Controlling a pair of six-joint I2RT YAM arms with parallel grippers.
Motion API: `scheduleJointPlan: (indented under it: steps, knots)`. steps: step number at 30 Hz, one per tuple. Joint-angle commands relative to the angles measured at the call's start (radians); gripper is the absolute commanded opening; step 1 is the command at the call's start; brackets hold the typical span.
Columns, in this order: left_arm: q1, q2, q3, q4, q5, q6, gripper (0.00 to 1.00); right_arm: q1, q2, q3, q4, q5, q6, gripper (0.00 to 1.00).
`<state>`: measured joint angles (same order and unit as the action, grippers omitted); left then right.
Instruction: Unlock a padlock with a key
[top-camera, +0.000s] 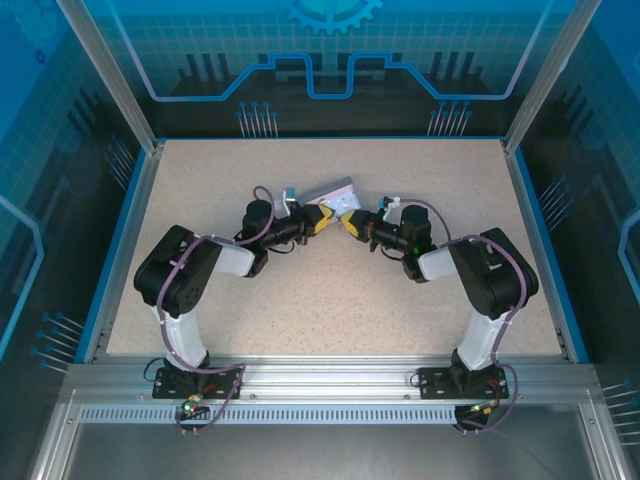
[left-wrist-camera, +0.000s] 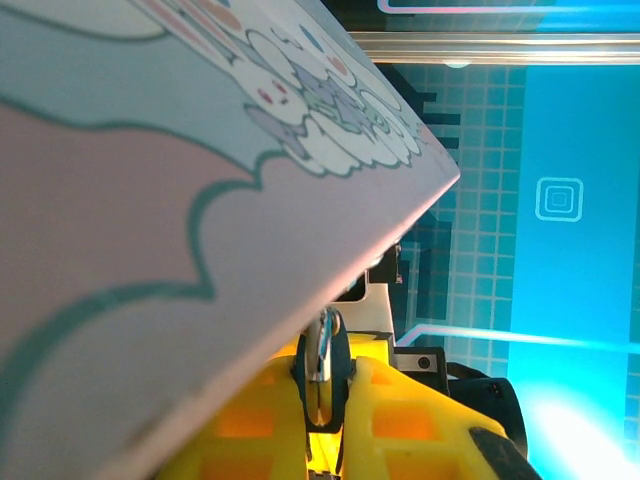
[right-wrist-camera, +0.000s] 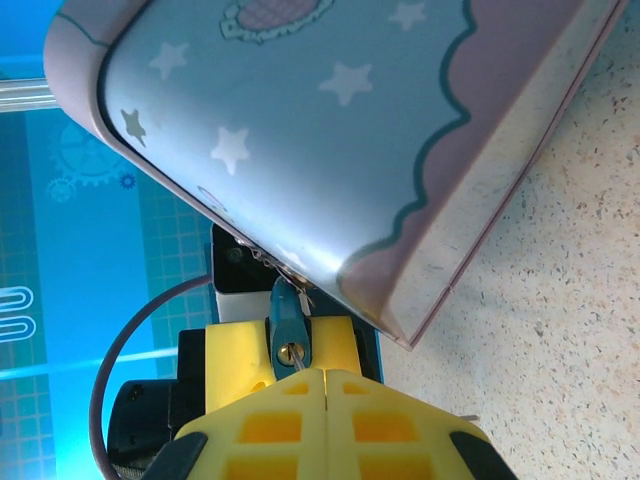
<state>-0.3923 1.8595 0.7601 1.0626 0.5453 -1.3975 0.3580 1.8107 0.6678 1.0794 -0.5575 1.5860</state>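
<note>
Right wrist view: right gripper pressed together on the key, its tip at the padlock keyhole.
Left gripper: pinching the padlock at the edge of the tin.
Risk: a skewed twist could slip the thin key free.

Small teal padlock, shackle hooked at corner of tin, brass keyhole showing, thin key seemingly touching keyhole

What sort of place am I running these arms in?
Probably a purpose-built robot test cell: a speckled tabletop boxed in by an aluminium frame, blue panels printed with gear and circuit graphics around it, and the left arm and right arm bolted at its near edge.
</note>
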Motion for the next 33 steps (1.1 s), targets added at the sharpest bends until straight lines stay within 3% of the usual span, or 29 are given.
scheduleJointPlan:
  steps: [1, 33]
  knots:
    - [-0.025, -0.023, -0.008, -0.043, 0.045, 0.029, 0.0, -0.004, -0.033, 0.036, -0.013, -0.004, -0.014, 0.0]
    - [-0.025, -0.014, -0.005, 0.002, 0.041, -0.012, 0.0, 0.009, 0.014, -0.004, 0.033, 0.007, -0.018, 0.0]
